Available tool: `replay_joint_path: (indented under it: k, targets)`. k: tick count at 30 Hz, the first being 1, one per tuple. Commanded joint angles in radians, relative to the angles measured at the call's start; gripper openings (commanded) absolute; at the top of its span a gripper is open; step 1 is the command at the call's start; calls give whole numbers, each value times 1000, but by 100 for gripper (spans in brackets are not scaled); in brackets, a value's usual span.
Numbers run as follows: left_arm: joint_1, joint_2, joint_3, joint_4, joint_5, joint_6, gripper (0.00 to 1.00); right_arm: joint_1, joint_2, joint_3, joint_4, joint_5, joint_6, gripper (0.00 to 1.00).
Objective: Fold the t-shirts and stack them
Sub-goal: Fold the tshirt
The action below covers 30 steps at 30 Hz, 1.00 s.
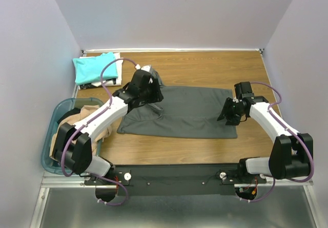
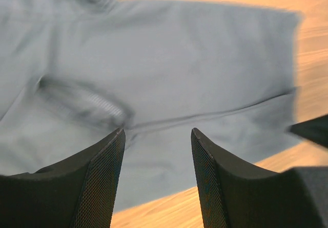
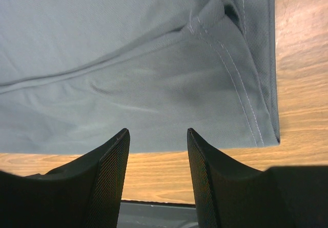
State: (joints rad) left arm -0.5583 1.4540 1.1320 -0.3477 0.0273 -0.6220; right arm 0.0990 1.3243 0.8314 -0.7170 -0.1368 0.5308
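A large dark grey t-shirt (image 1: 187, 112) lies flat, partly folded, in the middle of the table. It fills the left wrist view (image 2: 169, 64) and the right wrist view (image 3: 133, 59). My left gripper (image 1: 149, 96) hovers over its left end, open, nothing between the fingers (image 2: 105, 171). My right gripper (image 1: 229, 112) hangs over its right end near the hem, open and empty too. A folded teal t-shirt (image 1: 95, 67) rests on a white one (image 1: 117, 74) at the back left. A tan t-shirt (image 1: 82, 114) sits in the basket.
A blue-green plastic basket (image 1: 50, 141) stands at the left table edge beside the left arm. The walls close in on both sides. The table's near edge (image 3: 154, 205) shows beneath the right gripper.
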Motion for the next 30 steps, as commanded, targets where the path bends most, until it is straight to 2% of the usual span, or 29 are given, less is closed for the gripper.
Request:
replay_joint_path:
  k: [1,6,19,30]
  targets:
    - [21,-24,-162,-36,-47,-30,62,7,6,51,21,39,-15,56]
    - [29,24,-207,22,-2,-18,62,7,36,48,34,65,-34,56]
    - [31,270,-63,108,31,82,62,5,133,17,157,158,-77,58]
    - [29,310,-98,174,56,84,62,5,214,-34,209,242,-59,58]
